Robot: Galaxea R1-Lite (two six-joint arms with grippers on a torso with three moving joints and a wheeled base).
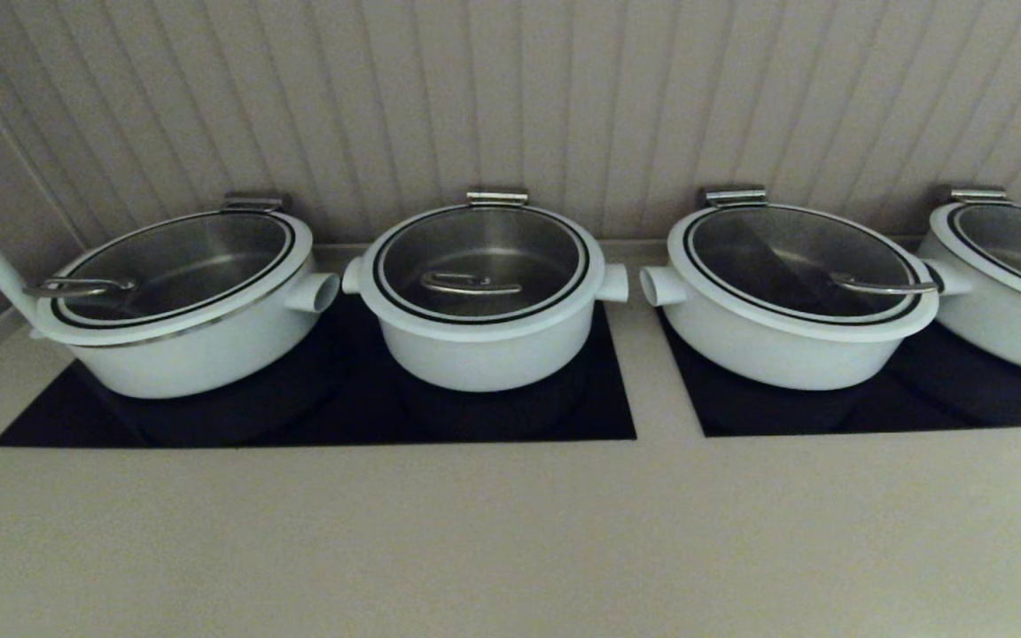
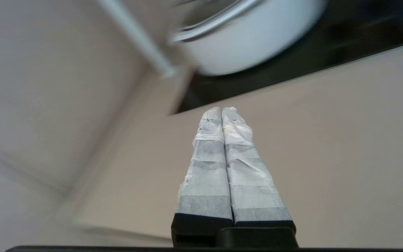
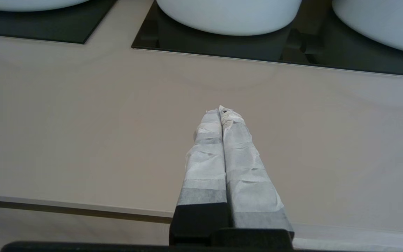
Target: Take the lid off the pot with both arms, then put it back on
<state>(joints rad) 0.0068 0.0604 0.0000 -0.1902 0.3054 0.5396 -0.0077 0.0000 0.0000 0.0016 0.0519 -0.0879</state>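
The pot (image 1: 484, 350) is the wide, shallow white one, second from the left in the head view, with two short side stubs. Its glass lid (image 1: 482, 252) with the curved steel handle (image 1: 471, 284) sits on it. Neither arm shows in the head view. My left gripper (image 2: 221, 109) is shut and empty over the beige counter, near the front left corner of the black hob. My right gripper (image 3: 220, 109) is shut and empty over the counter, in front of the right hob.
Similar white pots with glass lids stand left (image 1: 183, 301) and right (image 1: 794, 292) of the pot, and another at the far right (image 1: 1007, 275). Two black hob plates (image 1: 315, 416) lie under them. A ribbed wall rises behind. The counter's front edge (image 3: 82, 206) shows in the right wrist view.
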